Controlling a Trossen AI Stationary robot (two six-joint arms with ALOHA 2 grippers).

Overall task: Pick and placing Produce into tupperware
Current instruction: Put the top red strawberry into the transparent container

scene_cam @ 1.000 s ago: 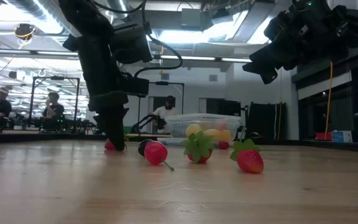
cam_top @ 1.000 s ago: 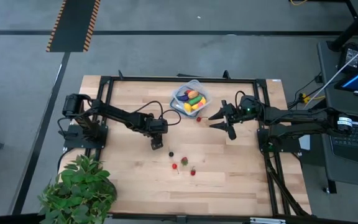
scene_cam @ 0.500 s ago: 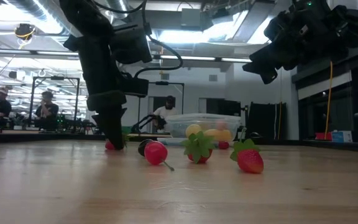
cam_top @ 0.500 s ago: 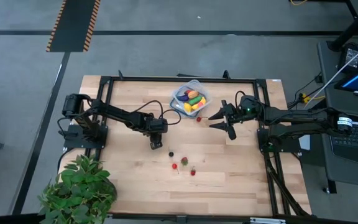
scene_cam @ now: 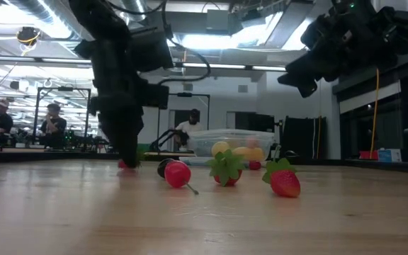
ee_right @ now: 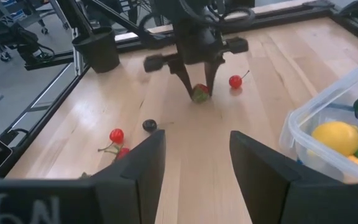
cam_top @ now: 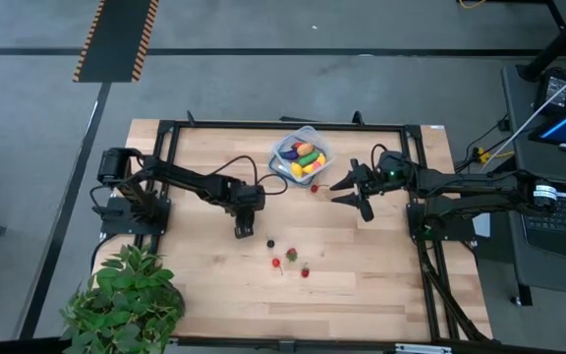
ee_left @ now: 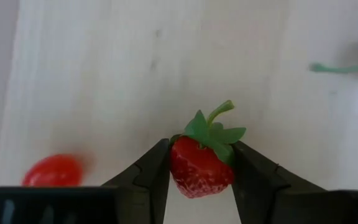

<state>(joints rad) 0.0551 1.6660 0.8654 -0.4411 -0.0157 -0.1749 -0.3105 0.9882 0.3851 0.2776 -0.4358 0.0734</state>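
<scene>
My left gripper point(cam_top: 243, 231) points down at the table's middle left, shut on a small red strawberry point(ee_left: 199, 167) with a green leafy top; it also shows in the right wrist view point(ee_right: 199, 93). The clear tupperware point(cam_top: 300, 155) stands at the far middle and holds a lemon, an eggplant and other produce. My right gripper point(cam_top: 347, 187) is open and empty, just right of the tupperware. A red berry point(cam_top: 314, 188) lies between them. A red cherry point(ee_left: 53, 171) lies on the wood by my left gripper. My left gripper pinches the strawberry's two red sides point(ee_left: 179, 163) between its two fingertips, coming from above and pointing down. The green top point(ee_left: 213, 130) sticks out past the fingers. Whether the strawberry rests on the table or hangs just above it, I cannot tell.
Loose pieces lie on the wood right of my left gripper: a dark berry point(cam_top: 270, 243), a red cherry point(cam_top: 276, 263), two strawberries point(cam_top: 291, 255) point(cam_top: 305, 271). A potted plant point(cam_top: 126, 300) stands at the near left corner. People show in the room behind the table.
My left gripper has barely moved from its place, but has closed on the strawberry. My right gripper has kept still.
</scene>
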